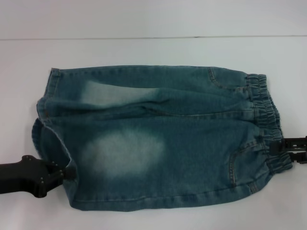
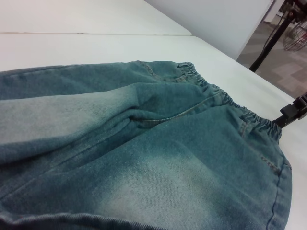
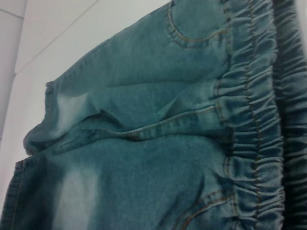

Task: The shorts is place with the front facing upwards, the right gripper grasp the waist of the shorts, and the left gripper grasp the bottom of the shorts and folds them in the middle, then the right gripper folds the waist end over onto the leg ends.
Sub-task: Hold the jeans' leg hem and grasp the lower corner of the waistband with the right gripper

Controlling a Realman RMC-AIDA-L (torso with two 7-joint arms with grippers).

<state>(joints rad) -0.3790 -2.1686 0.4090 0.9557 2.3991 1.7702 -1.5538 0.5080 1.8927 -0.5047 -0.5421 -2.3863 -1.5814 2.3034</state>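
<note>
From the head view, the shorts (image 1: 158, 139) lie spread flat on the white surface (image 1: 144, 48), waistband (image 1: 266, 124) toward the robot's right and leg ends (image 1: 50, 120) toward its left, with two pale worn patches showing on the denim. The left gripper (image 1: 67, 172) reaches in from the left edge and meets the hem of the nearer leg, where the fabric bunches slightly at its tip; it looks to be pinching the hem, and the fingers themselves are mostly visible. The right gripper (image 1: 280, 146) comes in from the right edge and touches the nearer part of the elastic waistband, seemingly clamped on it. From the left wrist view, the shorts (image 2: 144, 158) fill most of the picture, the denim rising in a soft ridge along the middle seam, and the gathered waistband (image 2: 225, 100) runs along the far end, where the right gripper (image 2: 290, 115) sits against the band's edge. From the right wrist view, the puckered waistband (image 3: 254, 120) lies close up, orange stitching on it, and the legs stretch away toward the far hems (image 3: 43, 124); this arm's own fingers are not seen here.
</note>
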